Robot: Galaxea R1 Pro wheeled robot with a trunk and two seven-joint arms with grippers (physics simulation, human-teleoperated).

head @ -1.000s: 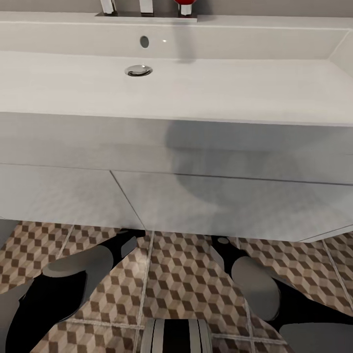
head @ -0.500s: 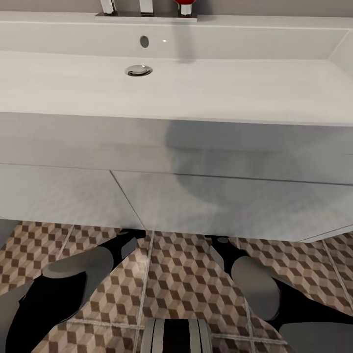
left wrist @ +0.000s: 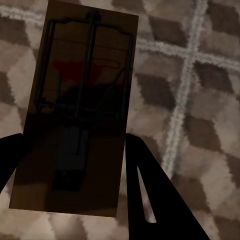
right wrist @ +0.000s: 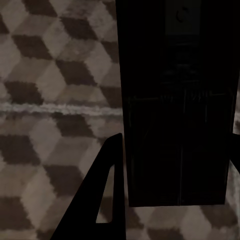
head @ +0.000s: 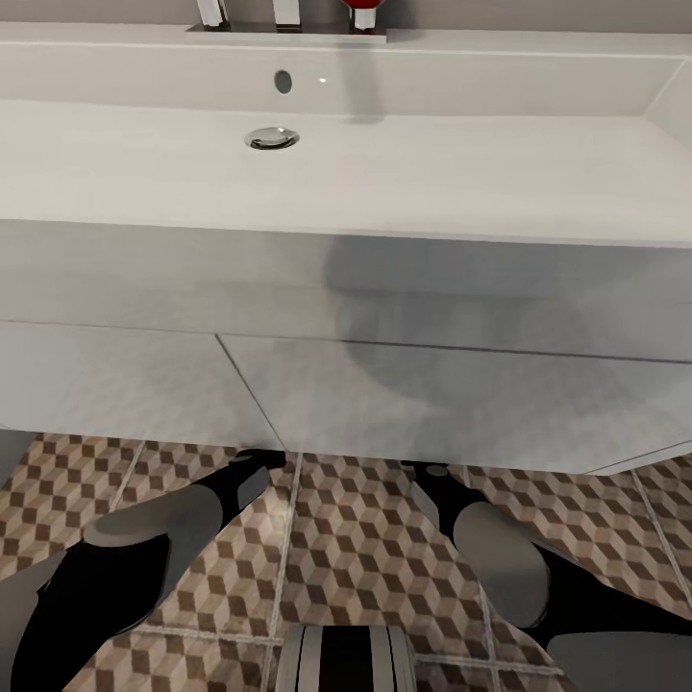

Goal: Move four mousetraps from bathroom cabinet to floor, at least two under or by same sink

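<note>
step: placing traps under the sink (head: 346, 288), both arms low, frame bottom
L gripper (left wrist: 70, 165): holding a mousetrap (left wrist: 80, 110) over bathroom floor (left wrist: 200, 100)
R gripper (right wrist: 175, 165): clamps 2nd mousetrap (right wrist: 177, 100), dark
next: I lower, let go imo

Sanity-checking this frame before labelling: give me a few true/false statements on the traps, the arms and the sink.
1. Both arms reach under the sink. True: in the head view both forearms run beneath its front edge.
2. The left gripper has a mousetrap between its jaws. True.
3. The trap at the left gripper lies on plain white tiles. False: the floor behind it has a brown and beige cube pattern.
4. The right gripper has nothing between its jaws. False: a dark mousetrap sits between them.
5. The basin is full of water. False: it is dry, with the drain bare.
</note>
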